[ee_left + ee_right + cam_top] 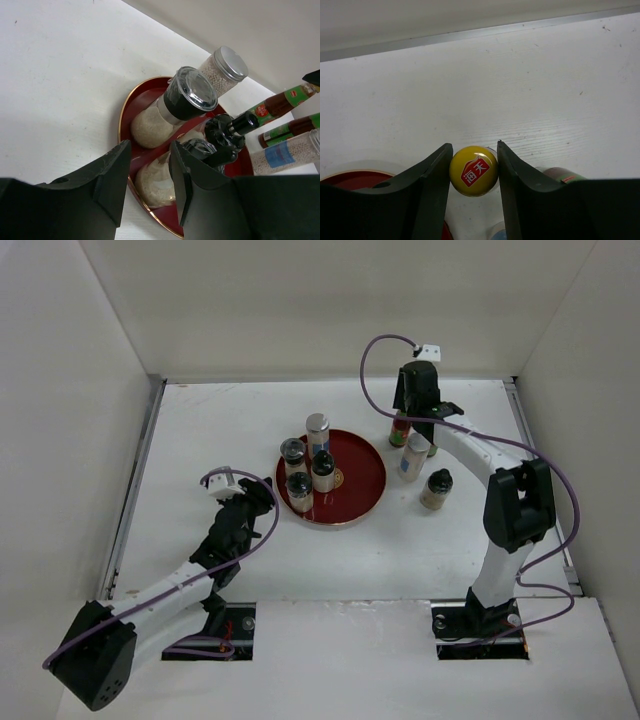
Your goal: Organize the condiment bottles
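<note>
Several pale spice jars stand on the round red tray [365, 485]: a silver-lidded one [317, 429], a clear-lidded one [292, 454], a black grinder [322, 470] and a near jar [299, 491]. My left gripper [256, 496] is open and empty at the tray's left rim; in the left wrist view [150, 172] its fingers frame the near jar [155, 182] without touching it. My right gripper [414, 408] is shut on the yellow cap [473, 170] of an upright red sauce bottle [400, 429] right of the tray. A second sauce bottle [561, 175] stands beside it.
A blue-labelled jar [413, 456] and a black-lidded jar [436, 489] stand on the white table right of the tray. White walls enclose the table at the back and both sides. The tray's rim [355, 179] shows in the right wrist view.
</note>
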